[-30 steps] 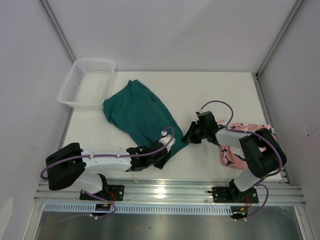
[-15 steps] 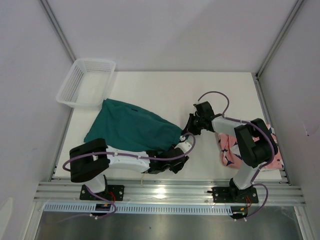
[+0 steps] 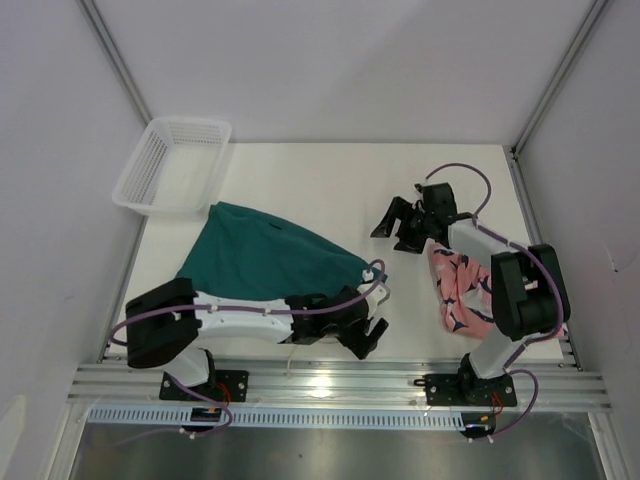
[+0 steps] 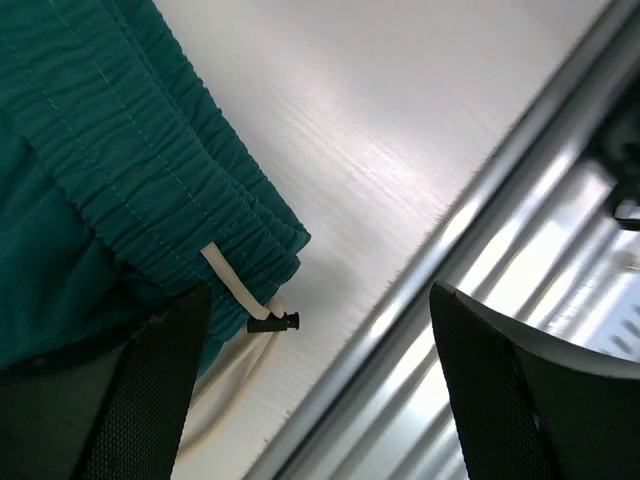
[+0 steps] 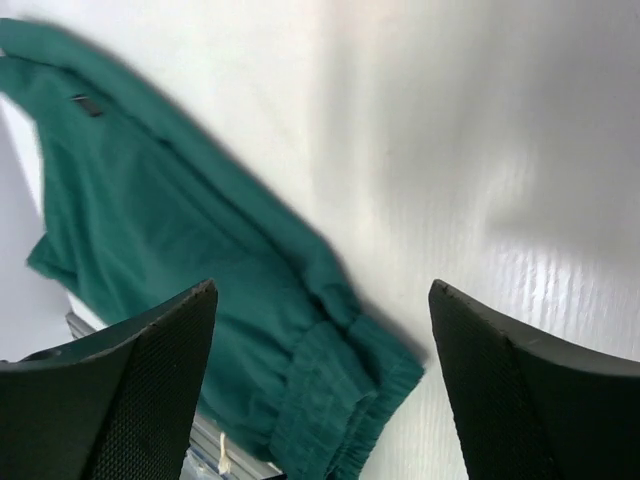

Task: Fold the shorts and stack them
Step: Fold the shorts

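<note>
Plainly wide and empty at the left gripper (image 3: 372, 335), beside the teal shorts (image 3: 265, 262). Equally wide at the right gripper (image 3: 393, 222), near the pink shorts (image 3: 460, 292).

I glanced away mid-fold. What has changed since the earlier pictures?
The teal shorts were swept from a diagonal spread into a fold lying left of centre. Both claws opened: the left claw released the waistband near the front edge, and the right claw drew back toward the far right. The pink shorts and basket stayed put.
</note>
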